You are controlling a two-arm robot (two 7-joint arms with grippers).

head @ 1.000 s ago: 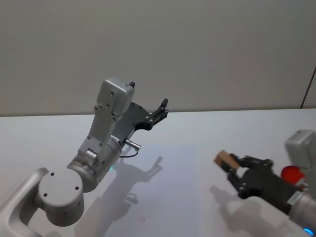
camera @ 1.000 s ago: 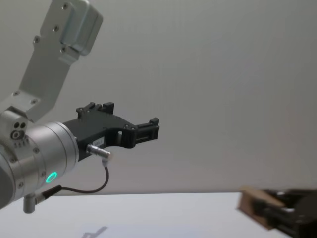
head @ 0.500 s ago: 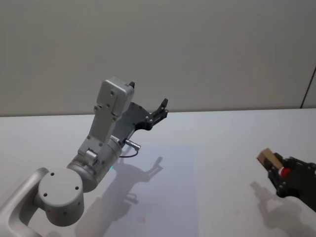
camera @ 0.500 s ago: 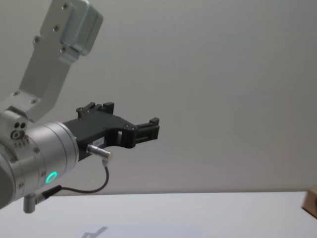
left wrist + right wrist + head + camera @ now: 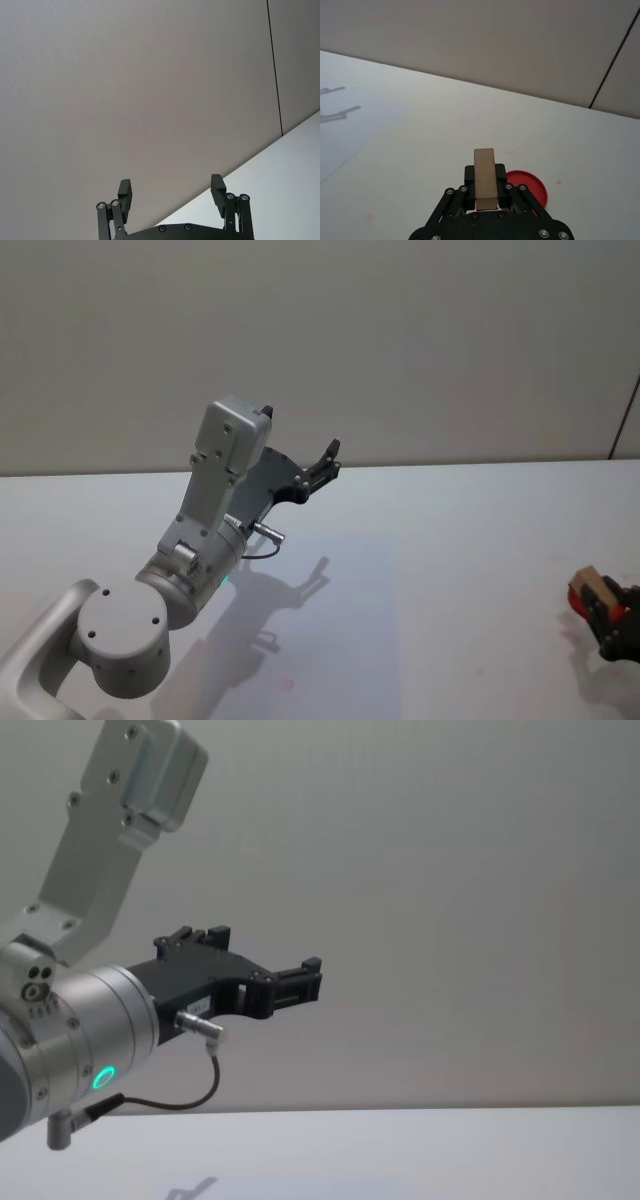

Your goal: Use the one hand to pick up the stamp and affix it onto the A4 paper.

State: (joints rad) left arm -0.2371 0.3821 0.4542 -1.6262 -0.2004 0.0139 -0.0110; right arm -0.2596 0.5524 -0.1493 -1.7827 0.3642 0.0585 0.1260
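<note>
While the stamp (image 5: 485,178) is already picked up, clamped upright between the fingers of the right hand (image 5: 485,199), the affixing step cannot be confirmed from what is visible. In the head view that hand (image 5: 612,615) sits low at the right edge of the white tabletop (image 5: 480,530), well apart from the A4 paper (image 5: 330,630), which lies flat near the middle as a faintly tinted sheet. A very faint reddish speck shows on the sheet's near part; whether it is an impression is too small to tell. The stamp is held above or just beside a red round pad (image 5: 529,190), presumably an ink pad, so in my judgement this is an inking stage or a return to the pad. Remaining, if no print has been made: carry the stamp across to the sheet and press it down. The left hand (image 5: 172,195) is parked, raised over the left of the paper with its fingers spread apart and empty. Its arm casts a shadow on the sheet but, being lifted, leaves the right part of the paper free. Nothing else lies between the stamp and the paper.
</note>
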